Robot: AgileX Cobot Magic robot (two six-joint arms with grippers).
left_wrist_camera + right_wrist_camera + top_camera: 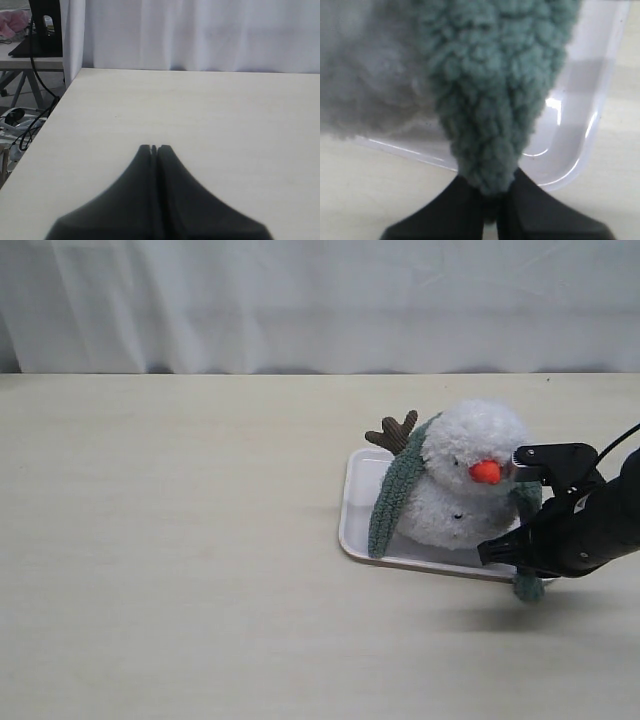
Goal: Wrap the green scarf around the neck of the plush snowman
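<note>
**Exterior view.** The snowman (470,475) sits on a white tray (358,490) at the right of the table (180,540), its orange nose turned toward the right arm (590,530). The scarf (393,495) already runs round the back. One end hangs down the side nearer the picture's left, below the twig arm (392,432). The other end comes down the far side, where the arm meets it. The long axis thus loops behind the head, and both ends point down toward the tray. The front of the neck (447,487) is bare. The held end most likely has to cross there, moving toward the picture's left. The right arm is the nearer one, and no left arm appears. The arm hides the stretch of scarf it holds, so only a green tip shows beneath it. The back of the neck is hidden by the head.

**Left wrist view.** The left gripper (154,148) is closed on nothing and hangs over bare table, well apart from the toy.

**Right wrist view.** The right gripper (490,195) is pinched tight on the narrowed end of the scarf, above the tray's rounded corner. The snowman's body is a grey blur beside it. How much scarf sits between the jaws cannot be told.
</note>
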